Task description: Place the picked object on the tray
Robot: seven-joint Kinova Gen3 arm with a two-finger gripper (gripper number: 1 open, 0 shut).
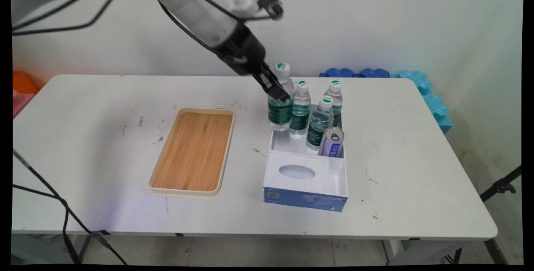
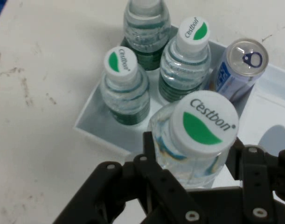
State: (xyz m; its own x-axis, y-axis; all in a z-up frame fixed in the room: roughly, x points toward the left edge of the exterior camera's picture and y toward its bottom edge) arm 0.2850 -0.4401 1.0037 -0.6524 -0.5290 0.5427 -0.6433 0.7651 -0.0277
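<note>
1. Bottle [image 1: 280, 112] of water with a green-and-white cap sits clamped between our fingers [image 2: 154, 154], raised a little higher than its neighbours at the white box's [image 1: 333, 175] far left corner.
2. We see the gripper [image 1: 277, 94] cover part of its neck and label.
3. Three more bottles [image 1: 301, 110] and a tilted can [image 1: 331, 141] stand in the same compartment.
4. Nearer, the box's oval-holed lid hides its contents.
5. A wooden tray [image 1: 192, 150] lies apart on the tabletop [image 1: 104, 108].
</note>
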